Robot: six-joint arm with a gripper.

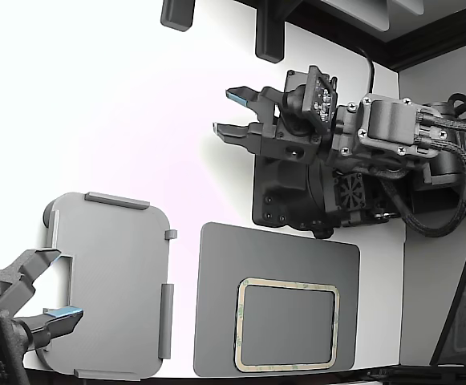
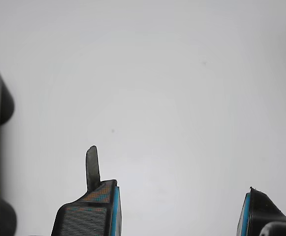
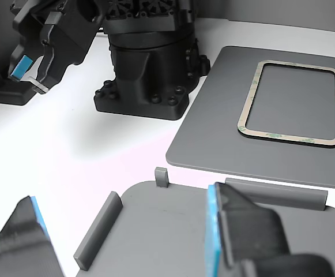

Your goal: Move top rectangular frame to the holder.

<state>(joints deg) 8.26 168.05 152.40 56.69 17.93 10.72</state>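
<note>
A: What sits closest to the lens?

B: In the wrist view, the gripper [image 2: 179,211] itself; two dark fingers with blue pads, spread wide, with only bare white table [image 2: 172,98] showing between them; it holds nothing.

A: And a grey thing at the edge of that picture?

B: A light grey edge that may be the holder; I cannot tell for sure from that view alone.

A: Where is the holder in the exterior view?

B: The holder [image 1: 108,285] lies toward the exterior view's left, low in the picture; a light grey tray with raised tabs along its edges; a second gripper [image 1: 44,293], at the exterior view's lower left corner, has its fingers reaching over the tray's near side, also spread.

A: And the frame?

B: The top rectangular frame [image 1: 287,282] lies flat on the dark grey mat [image 1: 224,321], toward the exterior view's right of the holder; frame and holder are apart, with a strip of white table between mat and tray; nothing touches the frame.

A: Where does the open gripper hang?

B: Above the table, beyond the mat, beside the black arm base [image 1: 297,196]; well apart from the frame.
</note>
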